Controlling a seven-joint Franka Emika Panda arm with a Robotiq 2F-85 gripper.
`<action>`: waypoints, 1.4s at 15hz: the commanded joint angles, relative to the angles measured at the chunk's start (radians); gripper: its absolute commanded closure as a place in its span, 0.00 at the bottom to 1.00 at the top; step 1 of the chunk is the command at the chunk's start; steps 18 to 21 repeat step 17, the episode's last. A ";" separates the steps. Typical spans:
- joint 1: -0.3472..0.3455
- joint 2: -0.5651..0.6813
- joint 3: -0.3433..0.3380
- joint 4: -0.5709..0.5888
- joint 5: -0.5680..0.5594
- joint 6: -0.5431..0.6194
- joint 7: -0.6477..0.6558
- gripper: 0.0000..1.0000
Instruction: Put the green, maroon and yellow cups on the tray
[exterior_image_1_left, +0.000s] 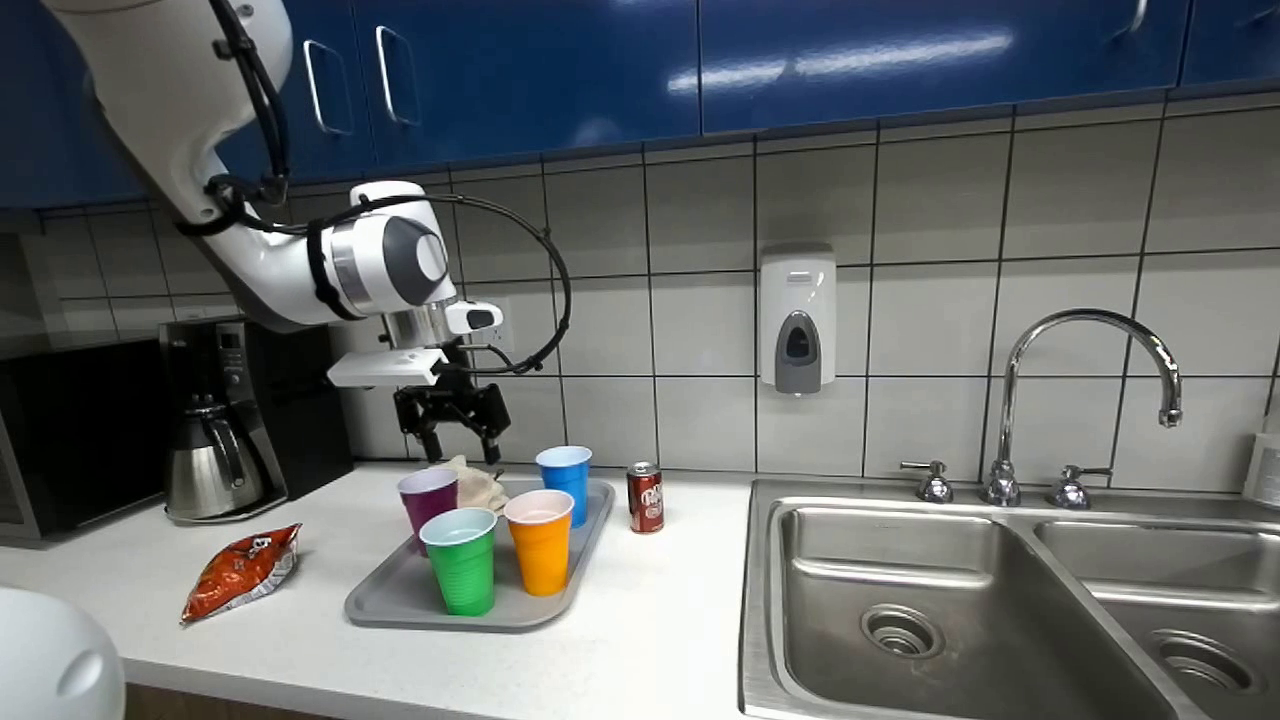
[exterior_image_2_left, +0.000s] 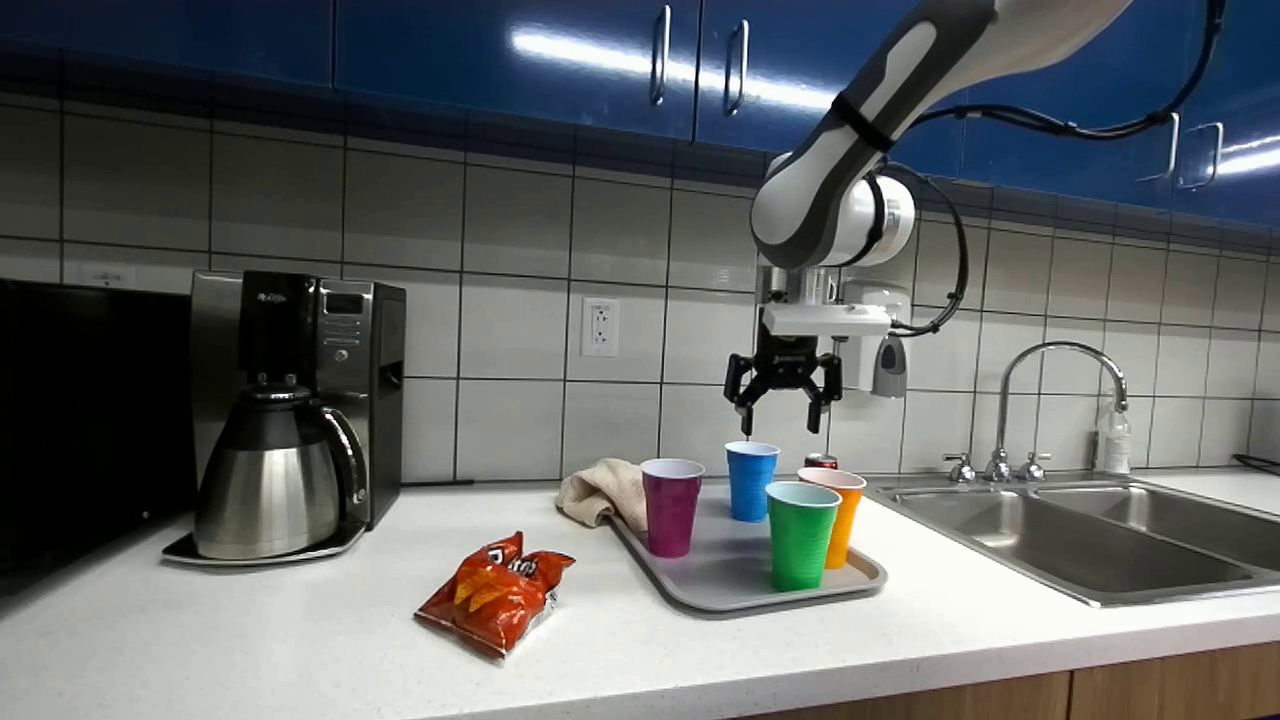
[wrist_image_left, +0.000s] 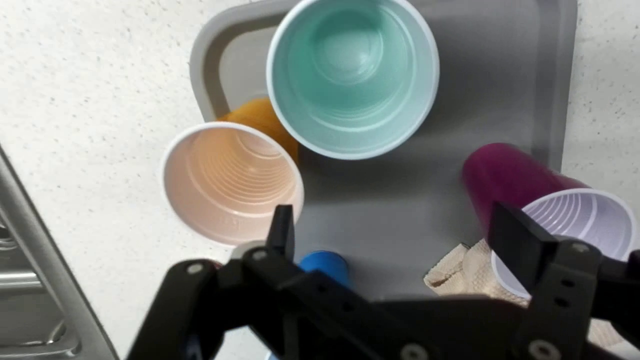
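Observation:
The green cup (exterior_image_1_left: 464, 575), the yellow cup (exterior_image_1_left: 543, 555) and the maroon cup (exterior_image_2_left: 671, 515) all stand upright on the grey tray (exterior_image_2_left: 715, 595). Green is at the tray's front, with yellow close beside it; maroon is near the rim on the coffee maker's side. My gripper (exterior_image_2_left: 780, 430) hangs above the tray's back part, higher than the cups' rims, and points down. Its jaws are wide apart with nothing between them, as the wrist view also shows. In that view one finger overlaps the maroon cup (wrist_image_left: 505, 175), and the yellow cup (wrist_image_left: 230, 180) lies behind the other fingertip.
A blue cup (exterior_image_2_left: 750, 485) also stands on the tray, towards the back. A beige cloth (exterior_image_2_left: 605, 490) lies at the tray's edge by the maroon cup. Around it are a red can (exterior_image_1_left: 645, 500), a chip bag (exterior_image_2_left: 497, 595), a coffee maker (exterior_image_2_left: 345, 330) and the sink (exterior_image_1_left: 900, 560).

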 joint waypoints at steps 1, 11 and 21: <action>-0.034 -0.086 0.020 -0.037 -0.018 -0.101 -0.009 0.00; -0.044 -0.074 0.031 -0.020 0.001 -0.125 -0.004 0.00; -0.044 -0.074 0.031 -0.020 0.001 -0.125 -0.004 0.00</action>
